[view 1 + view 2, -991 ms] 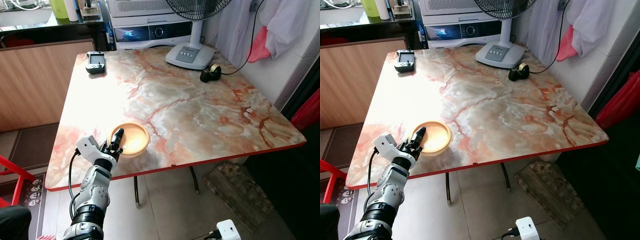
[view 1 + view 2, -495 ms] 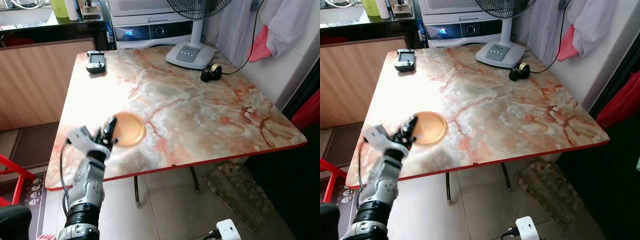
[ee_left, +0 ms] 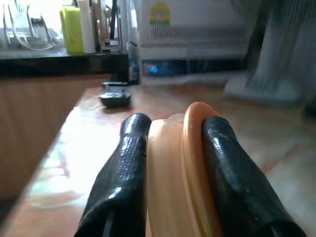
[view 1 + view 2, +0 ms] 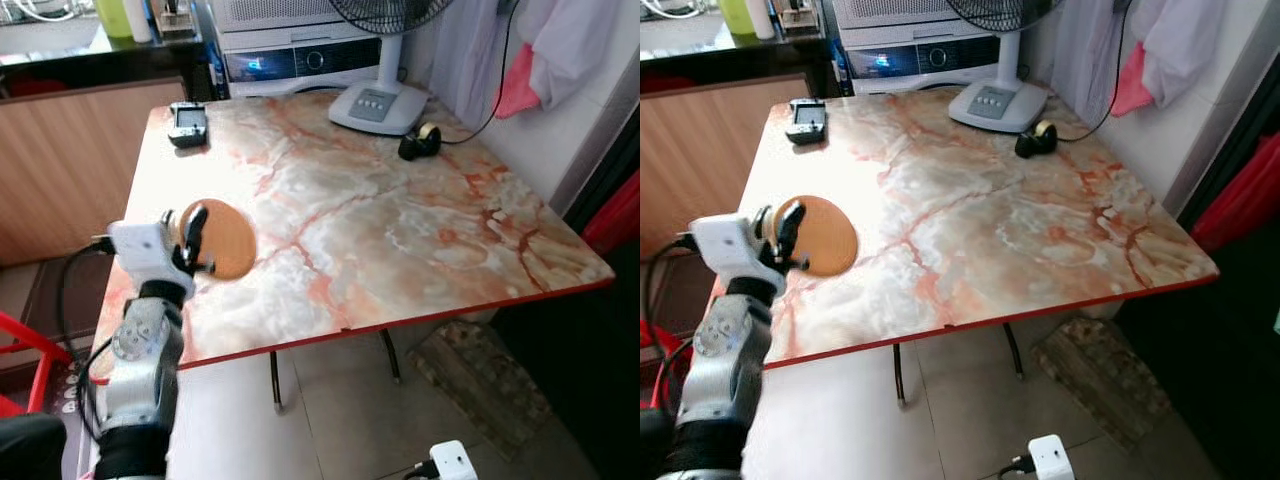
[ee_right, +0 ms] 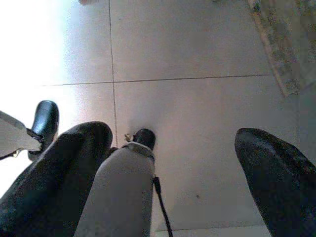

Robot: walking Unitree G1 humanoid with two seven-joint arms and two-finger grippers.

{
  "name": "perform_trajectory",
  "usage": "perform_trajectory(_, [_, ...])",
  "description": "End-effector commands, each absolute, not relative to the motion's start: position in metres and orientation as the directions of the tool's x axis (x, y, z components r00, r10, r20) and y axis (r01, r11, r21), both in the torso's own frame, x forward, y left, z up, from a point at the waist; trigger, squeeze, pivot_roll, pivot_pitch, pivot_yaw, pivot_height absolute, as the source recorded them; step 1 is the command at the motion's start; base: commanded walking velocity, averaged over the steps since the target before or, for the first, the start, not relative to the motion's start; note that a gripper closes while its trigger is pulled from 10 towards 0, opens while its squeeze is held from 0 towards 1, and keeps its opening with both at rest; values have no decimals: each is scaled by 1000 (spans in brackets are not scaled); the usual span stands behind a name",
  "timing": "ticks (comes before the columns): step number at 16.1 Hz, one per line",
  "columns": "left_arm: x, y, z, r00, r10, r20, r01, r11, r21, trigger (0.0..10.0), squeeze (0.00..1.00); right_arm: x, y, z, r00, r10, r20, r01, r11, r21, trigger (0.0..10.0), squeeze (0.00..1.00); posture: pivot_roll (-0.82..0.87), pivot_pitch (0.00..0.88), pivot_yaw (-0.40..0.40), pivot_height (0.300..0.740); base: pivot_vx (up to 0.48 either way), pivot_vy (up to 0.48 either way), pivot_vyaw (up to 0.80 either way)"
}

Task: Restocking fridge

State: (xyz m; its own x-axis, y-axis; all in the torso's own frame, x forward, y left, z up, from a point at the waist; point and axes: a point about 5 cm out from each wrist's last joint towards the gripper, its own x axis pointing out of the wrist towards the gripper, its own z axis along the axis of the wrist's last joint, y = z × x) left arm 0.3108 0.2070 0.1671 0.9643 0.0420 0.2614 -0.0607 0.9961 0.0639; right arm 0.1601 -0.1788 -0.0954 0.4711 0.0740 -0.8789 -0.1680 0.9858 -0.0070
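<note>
A round, pale tub with an orange lid (image 4: 228, 240) is held on edge just above the near-left part of the marble table (image 4: 400, 220). My left gripper (image 4: 192, 238) is shut on the tub, one black finger on each face. In the left wrist view the tub (image 3: 190, 163) stands on edge between the two fingers (image 3: 126, 168). My right gripper (image 5: 168, 148) hangs idle over the tiled floor, its jaws wide apart with nothing between them.
A fan base (image 4: 378, 105), a roll of tape (image 4: 420, 143) and a small handheld device (image 4: 187, 122) sit along the table's far side. A wooden counter (image 4: 70, 170) stands to the left, red chair legs (image 4: 20, 340) at near left, a floor mat (image 4: 480, 380) under the table's right.
My left gripper has lifted the orange-lidded tub off the table, tipped it onto its edge and carried it left and up. The right arm has stayed hanging.
</note>
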Motion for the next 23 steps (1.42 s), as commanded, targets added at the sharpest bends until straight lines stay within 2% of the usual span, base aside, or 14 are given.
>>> perform_trajectory(1, [308, 203, 174, 957, 21, 291, -70, 985, 159, 10000, 0, 158, -178, -96, 480, 72, -874, -147, 989, 0, 10000, 0, -2, 0, 35, 740, 0, 0, 0])
perform_trajectory(2, [305, 200, 170, 961, 10, 277, -80, 967, 241, 10000, 0, 157, -177, -96, 481, 71, -874, -142, 990, 3, 10000, 0, -10, 0, 43, 740, 0, 0, 0])
perform_trajectory(7, [302, 192, 174, 954, 12, 299, -113, 939, 324, 10000, 0, 155, -176, -97, 484, 63, -873, -118, 993, 6, 10000, 0, -7, 0, 47, 740, 0, 0, 0])
perform_trajectory(23, [302, 184, 175, 950, 41, 309, -135, 949, 286, 10000, 0, 159, -178, -96, 494, 59, -867, -110, 994, 5, 10000, 0, 2, 0, 30, 740, 0, 0, -100])
